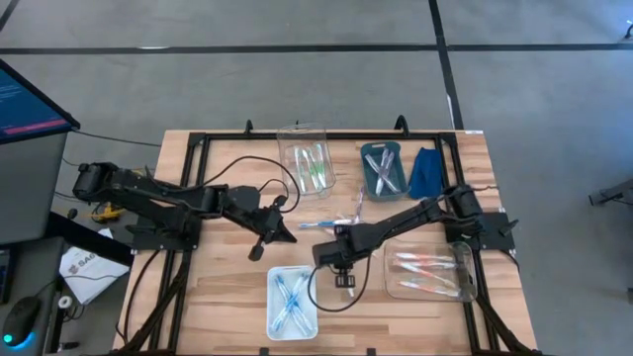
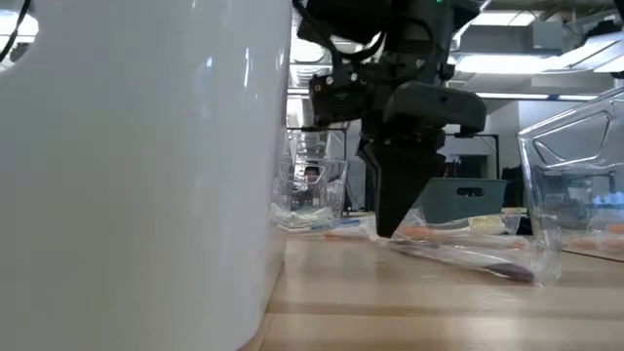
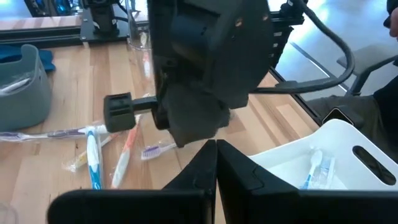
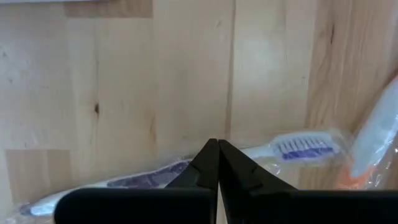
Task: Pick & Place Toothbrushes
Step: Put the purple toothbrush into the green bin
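even, bright overhead light; ceiling lamps [image 2: 575, 63] glare far behind, soft shadows, the near white tray [image 2: 136, 166] blurred.

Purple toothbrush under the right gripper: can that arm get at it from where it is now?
Probably yes. The right gripper hangs point-down right over the purple toothbrush on bare wood, with nothing between them. But its jaws are shut, so they must open first, and other loose brushes lie close beside it.
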